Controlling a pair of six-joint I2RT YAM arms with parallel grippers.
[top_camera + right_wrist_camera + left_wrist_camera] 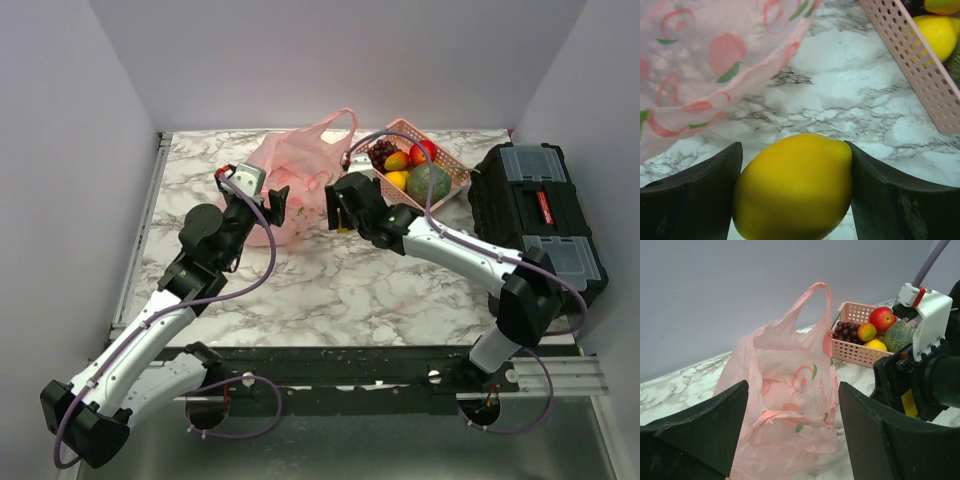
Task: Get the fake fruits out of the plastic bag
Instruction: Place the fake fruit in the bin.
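The pink plastic bag [290, 178] stands crumpled on the far left-centre of the marble table [350, 290], with one loop handle sticking up towards the back wall [330, 60].

The left gripper [274, 202] is at the bag's near-left side. Its fingers [700, 435] are spread wide, and in the left wrist view the bag fills the gap ahead of them. Whether they touch the film cannot be told.

The right gripper [342, 208] is just right of the bag, over the bare strip of marble between the bag and the pink lattice basket [855, 355]. Its two fingers press on either side of a yellow lemon [795, 185] — out of the bag and clear of its edge. The lemon hangs above the marble.

The basket sits at an angle near the far edge and holds a grape bunch [846, 331], a red apple [881, 318], an orange fruit [867, 332], a second yellow fruit [876, 345] and a green melon [899, 336].

A black toolbox [540, 210] takes up the table's right edge, close beside the basket. The near half of the marble, between the two arms, is open — the side walls close in the left and right.
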